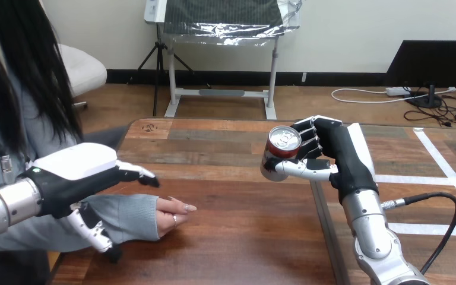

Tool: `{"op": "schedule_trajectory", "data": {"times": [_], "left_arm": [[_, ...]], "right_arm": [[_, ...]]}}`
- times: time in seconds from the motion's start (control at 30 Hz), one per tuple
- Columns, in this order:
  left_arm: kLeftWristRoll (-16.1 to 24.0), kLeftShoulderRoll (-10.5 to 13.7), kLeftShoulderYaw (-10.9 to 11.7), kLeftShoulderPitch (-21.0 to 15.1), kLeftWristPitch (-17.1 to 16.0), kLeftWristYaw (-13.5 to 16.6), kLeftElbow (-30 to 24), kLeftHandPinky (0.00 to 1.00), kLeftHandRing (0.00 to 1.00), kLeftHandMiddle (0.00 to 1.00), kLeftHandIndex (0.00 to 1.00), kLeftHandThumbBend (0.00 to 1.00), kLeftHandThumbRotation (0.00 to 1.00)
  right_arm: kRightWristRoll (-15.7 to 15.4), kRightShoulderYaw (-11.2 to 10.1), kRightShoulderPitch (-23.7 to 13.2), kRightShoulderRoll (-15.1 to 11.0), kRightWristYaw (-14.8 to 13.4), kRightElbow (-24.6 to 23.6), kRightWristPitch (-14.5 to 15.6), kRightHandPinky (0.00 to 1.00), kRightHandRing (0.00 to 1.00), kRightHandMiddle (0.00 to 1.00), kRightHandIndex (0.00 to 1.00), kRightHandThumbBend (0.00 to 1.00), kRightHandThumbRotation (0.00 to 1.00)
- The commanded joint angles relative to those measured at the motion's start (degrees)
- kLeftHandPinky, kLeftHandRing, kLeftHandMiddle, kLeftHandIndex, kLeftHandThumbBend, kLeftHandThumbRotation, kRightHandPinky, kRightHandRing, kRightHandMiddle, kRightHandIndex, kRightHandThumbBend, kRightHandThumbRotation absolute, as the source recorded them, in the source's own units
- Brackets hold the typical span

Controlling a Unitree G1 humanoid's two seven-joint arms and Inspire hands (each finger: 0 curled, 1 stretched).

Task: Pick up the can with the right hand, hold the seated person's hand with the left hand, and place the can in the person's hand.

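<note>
Can (280, 152): gripped by right robot hand (334, 153), right
Left robot hand (71, 175): open, over person's sleeve (129, 217), left

A little of the can (284, 142) is hidden by the thumb of the right hand (332, 155) across its side, leaving its top and most of its wall. A sleeve (127, 217) covers the person's hand (175, 214) up to the fingers, and the wrist passes behind the left hand (74, 175), so contact cannot be told. The left edge cuts off the left forearm (0, 205), and the bottom edge cuts off the right forearm (371, 228) and the table (243, 243).
</note>
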Motion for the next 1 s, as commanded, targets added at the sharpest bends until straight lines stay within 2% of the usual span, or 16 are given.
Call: {"op": "schedule_trajectory", "data": {"times": [0.0, 0.13, 0.57, 0.97], "left_arm": [[1.02, 1.92, -1.00, -5.56, -0.26, 2.43, 1.79, 0.80, 0.84, 0.83, 0.83, 1.00, 0.26], [2.05, 2.13, -1.61, -6.19, -0.32, 3.50, 2.90, 0.80, 0.83, 0.83, 0.82, 1.00, 0.25], [5.86, 2.13, -3.89, -8.12, -1.74, 9.73, 6.89, 0.75, 0.79, 0.79, 0.79, 1.00, 0.21], [6.99, 1.31, -5.70, -9.27, -0.51, 12.41, 9.10, 0.68, 0.73, 0.74, 0.75, 1.00, 0.15]], "right_arm": [[1.47, -1.49, -1.88, -0.45, -0.14, -4.24, -1.93, 0.34, 0.39, 0.47, 0.50, 0.80, 0.00], [1.42, -1.45, -1.55, -0.61, 0.03, -4.80, -2.05, 0.34, 0.39, 0.47, 0.50, 0.80, 0.00], [2.45, -1.76, -0.72, -0.71, 1.25, -6.24, -1.15, 0.34, 0.39, 0.47, 0.50, 0.79, 0.00], [2.81, -1.89, 0.06, -0.72, 1.93, -7.24, -0.85, 0.35, 0.40, 0.47, 0.50, 0.79, 0.00]]}}
